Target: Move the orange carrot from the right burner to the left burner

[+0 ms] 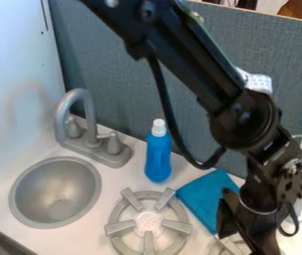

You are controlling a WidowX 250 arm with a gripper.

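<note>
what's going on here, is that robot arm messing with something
A black robot arm hangs over a toy kitchen counter, its tool at the lower right beside a blue cloth. Whether it touches the cloth, I can't tell. A blue bottle with a white cap stands upright behind the grey burner, and the sink and faucet are on the image's left.

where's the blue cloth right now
In the camera view, the blue cloth lies on the counter, right of centre, between the round grey burner and the black gripper, with the blue bottle just off its upper left.
</note>
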